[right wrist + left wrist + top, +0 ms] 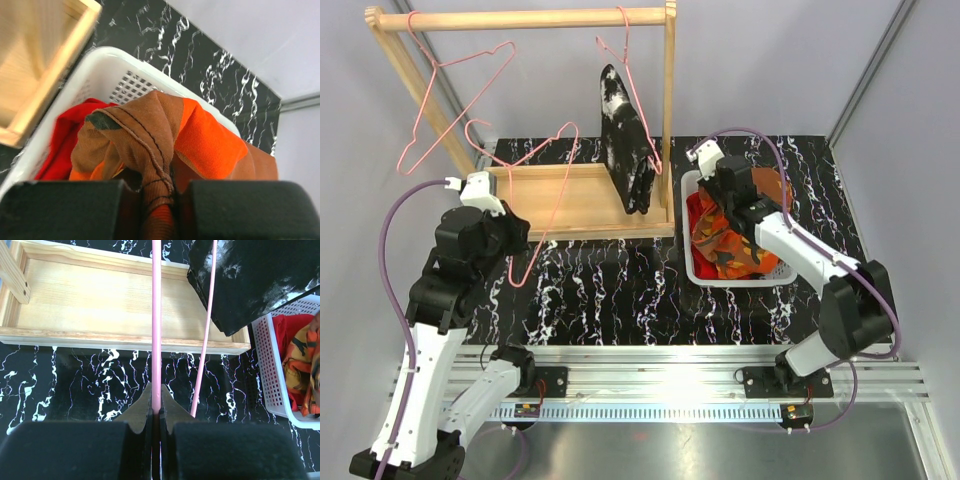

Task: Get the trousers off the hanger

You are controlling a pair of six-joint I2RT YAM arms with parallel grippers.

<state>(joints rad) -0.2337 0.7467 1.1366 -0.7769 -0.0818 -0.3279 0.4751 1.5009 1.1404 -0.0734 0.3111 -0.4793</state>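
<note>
**Two pairs off, one still on the rail**

Nearest us, the left tool (156,412) is pinched tight on the wire of a bare pink hanger (156,315) above the counter (75,385). To the right, the right tool (157,192) is clamped on the orange-brown trousers (200,145), over the white basket (107,67) where the red trousers (62,145) already lie. Farther off, the black splashed trousers (623,140) still hang under the wooden rail (520,18); we judge only that pair remains. We can read no label or writing anywhere
</note>
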